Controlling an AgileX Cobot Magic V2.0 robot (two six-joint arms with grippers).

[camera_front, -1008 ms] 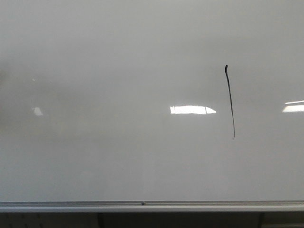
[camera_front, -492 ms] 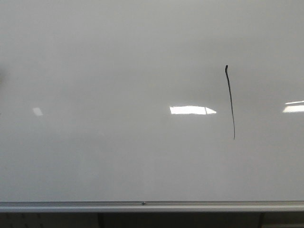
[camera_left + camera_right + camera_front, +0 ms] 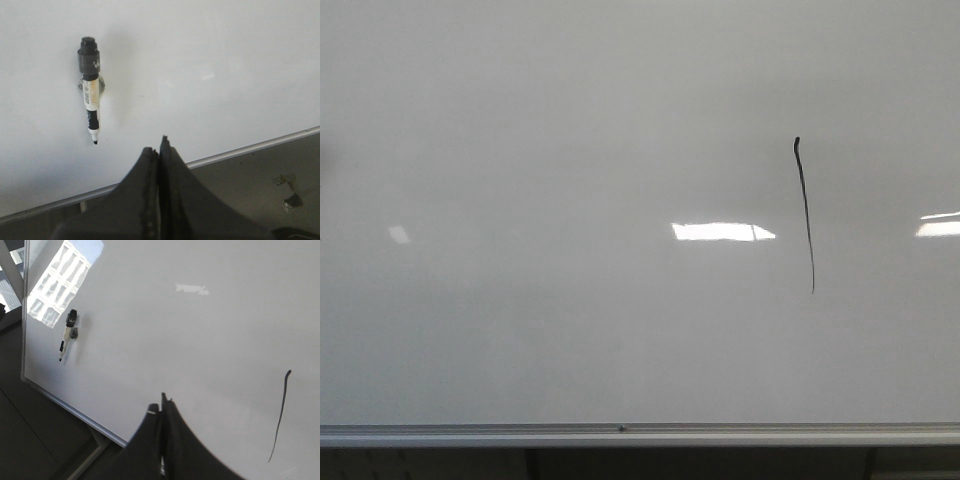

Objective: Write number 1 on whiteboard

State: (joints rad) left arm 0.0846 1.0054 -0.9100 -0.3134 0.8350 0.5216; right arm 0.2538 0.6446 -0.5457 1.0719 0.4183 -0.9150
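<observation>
Left claw (image 3: pixel 159 150): fingers pressed together, holding nothing, backed off from the whiteboard (image 3: pixel 210 60). Right claw (image 3: pixel 162 407): likewise closed and empty, clear of the surface.

Marker (image 3: pixel 90 87): uncapped, tip down, clinging to the board well above the bottom rail (image 3: pixel 240 150), untouched by either claw.

Number 1 (image 3: pixel 805 215): thin black stroke with small hook at top, on the board's right half, above the silver rail (image 3: pixel 620 432).

Change over the last second: stroke identical; only a light reflection (image 3: pixel 720 231) shifts slightly. Judged: writing finished, arms retired.
</observation>
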